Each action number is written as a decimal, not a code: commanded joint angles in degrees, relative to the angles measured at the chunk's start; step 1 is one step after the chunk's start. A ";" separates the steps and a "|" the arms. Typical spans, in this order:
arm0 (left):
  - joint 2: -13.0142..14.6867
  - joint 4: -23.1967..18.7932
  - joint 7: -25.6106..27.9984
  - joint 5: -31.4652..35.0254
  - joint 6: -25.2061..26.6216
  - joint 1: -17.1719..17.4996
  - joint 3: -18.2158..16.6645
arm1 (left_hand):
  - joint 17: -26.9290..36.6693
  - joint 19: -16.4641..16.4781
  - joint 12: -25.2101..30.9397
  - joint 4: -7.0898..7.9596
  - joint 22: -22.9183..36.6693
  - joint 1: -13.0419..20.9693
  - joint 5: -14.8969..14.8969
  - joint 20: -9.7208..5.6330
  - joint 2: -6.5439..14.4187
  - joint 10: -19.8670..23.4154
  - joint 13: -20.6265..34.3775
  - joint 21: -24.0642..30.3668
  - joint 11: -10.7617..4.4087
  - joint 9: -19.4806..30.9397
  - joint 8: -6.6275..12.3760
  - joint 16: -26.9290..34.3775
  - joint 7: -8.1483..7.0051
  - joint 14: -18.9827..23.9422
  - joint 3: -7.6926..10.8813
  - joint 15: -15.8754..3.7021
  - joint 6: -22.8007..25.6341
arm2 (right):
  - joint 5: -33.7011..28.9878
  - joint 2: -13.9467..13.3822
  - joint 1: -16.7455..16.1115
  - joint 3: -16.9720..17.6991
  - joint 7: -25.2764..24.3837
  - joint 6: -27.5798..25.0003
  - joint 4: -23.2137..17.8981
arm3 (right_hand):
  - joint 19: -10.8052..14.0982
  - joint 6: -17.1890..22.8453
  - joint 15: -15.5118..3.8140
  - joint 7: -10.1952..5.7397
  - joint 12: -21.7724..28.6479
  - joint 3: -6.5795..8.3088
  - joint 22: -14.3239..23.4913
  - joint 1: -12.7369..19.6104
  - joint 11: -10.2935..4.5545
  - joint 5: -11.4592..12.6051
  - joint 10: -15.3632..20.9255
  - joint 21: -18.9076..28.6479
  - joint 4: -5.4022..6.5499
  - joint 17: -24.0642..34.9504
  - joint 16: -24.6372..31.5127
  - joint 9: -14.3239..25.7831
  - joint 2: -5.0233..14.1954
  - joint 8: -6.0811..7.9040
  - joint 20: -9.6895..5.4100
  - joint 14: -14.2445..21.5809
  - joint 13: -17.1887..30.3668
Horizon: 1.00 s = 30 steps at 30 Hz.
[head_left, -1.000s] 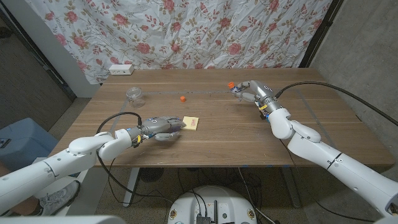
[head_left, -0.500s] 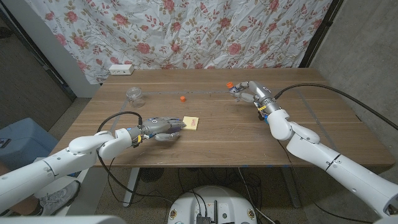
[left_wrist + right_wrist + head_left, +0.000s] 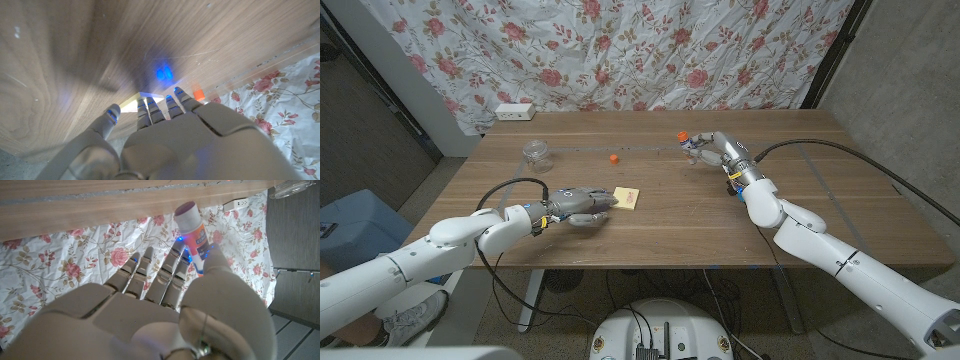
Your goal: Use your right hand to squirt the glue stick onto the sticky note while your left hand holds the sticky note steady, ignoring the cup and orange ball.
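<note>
The yellow sticky note [image 3: 628, 197] lies near the middle of the table. My left hand [image 3: 578, 204] reaches to it from the left, its fingertips [image 3: 150, 104] pressing on the note's near edge [image 3: 141, 96]. My right hand [image 3: 713, 147] is raised over the far right part of the table and grips the glue stick [image 3: 687, 139], a white tube with an orange label [image 3: 194, 231] and an orange base end pointing up. The stick is well to the right of and beyond the note.
A small orange ball [image 3: 613, 157] lies beyond the note. A clear glass cup [image 3: 536, 154] stands at the far left. A white power strip [image 3: 514, 111] sits at the back left edge. A flowered curtain hangs behind the table.
My right hand has carried the glue stick a little to the left. The left hand and the note have stayed put.
</note>
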 commanded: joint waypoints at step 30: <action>0.62 -1.07 -2.66 0.91 0.62 -0.75 -0.09 | 0.03 0.12 0.60 -0.71 0.09 0.12 0.12 -7.78 5.66 2.88 0.29 0.65 0.21 0.28 0.50 0.38 0.70 1.77 0.67 -8.07 3.02 | -0.28 9.22 -1.38 -3.62 -9.27 8.19 6.83 | 0.46 1.30 -7.65 -1.50 -0.18 -0.10 0.19 1.21 -0.01 0.44 -0.64 0.10 -1.28 0.25 0.38 0.17 -0.84 -0.50 0.13 -0.58 0.18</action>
